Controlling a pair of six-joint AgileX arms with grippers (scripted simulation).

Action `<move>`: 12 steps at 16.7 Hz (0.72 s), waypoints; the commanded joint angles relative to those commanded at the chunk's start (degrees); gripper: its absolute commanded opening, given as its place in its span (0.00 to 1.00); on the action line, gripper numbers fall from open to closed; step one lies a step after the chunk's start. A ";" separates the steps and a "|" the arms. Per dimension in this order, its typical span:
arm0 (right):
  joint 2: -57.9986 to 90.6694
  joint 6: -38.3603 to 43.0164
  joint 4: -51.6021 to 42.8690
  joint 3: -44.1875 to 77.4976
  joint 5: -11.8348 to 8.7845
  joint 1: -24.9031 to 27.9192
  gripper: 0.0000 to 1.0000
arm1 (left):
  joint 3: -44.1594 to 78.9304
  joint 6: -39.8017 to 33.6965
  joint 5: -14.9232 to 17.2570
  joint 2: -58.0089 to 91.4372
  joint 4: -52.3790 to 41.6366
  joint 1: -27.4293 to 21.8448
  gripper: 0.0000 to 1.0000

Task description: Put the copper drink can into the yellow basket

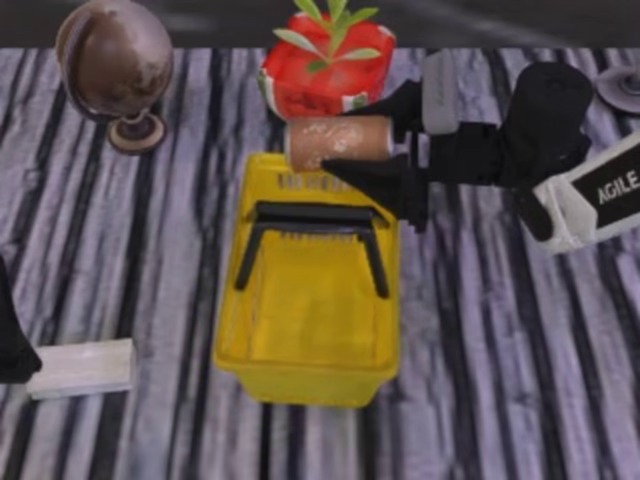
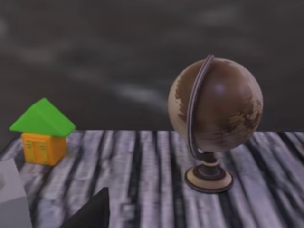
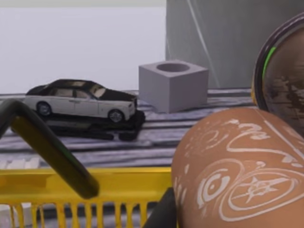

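Landmark: the basket, yellow, mid-table, its black handles folded across the far half.
Can: lying sideways in the air, over the basket's far rim and partly beyond it, just in front of the pot.
Right gripper: clenched on the can from the basket's right, one black finger on each side of it; the wrist view shows the can's pale emblem right up close, with the yellow rim below.
Left gripper: parked well to the basket's left, by a white block; I cannot tell whether it is clenched or released.
Basket contents: nothing seen inside; bare yellow floor.
Pot contents: green leaves.
Risk, early release: I judge the can is not yet fully over the opening, so letting go here could bounce it off the rim or drop it between basket and pot.
Risk, handles: lowering near the far end could strike the folded handles and deflect the can.
Risk, pot: the fingers hang near the pot; drifting farther from the basket could nudge it.
Also about: a globe well off the basket's far-left corner.
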 joint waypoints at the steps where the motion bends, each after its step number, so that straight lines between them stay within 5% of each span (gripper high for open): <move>1: 0.00 0.00 0.00 0.00 0.00 0.00 0.60 | 0.00 0.00 0.00 0.00 0.00 0.00 1.00; 6: 0.00 0.00 0.00 0.00 0.00 0.00 0.98 | 0.00 0.00 0.00 0.00 0.00 0.00 1.00; 12: 0.00 0.00 0.00 0.00 0.00 0.00 1.00 | 0.00 0.00 0.00 0.00 0.00 0.00 1.00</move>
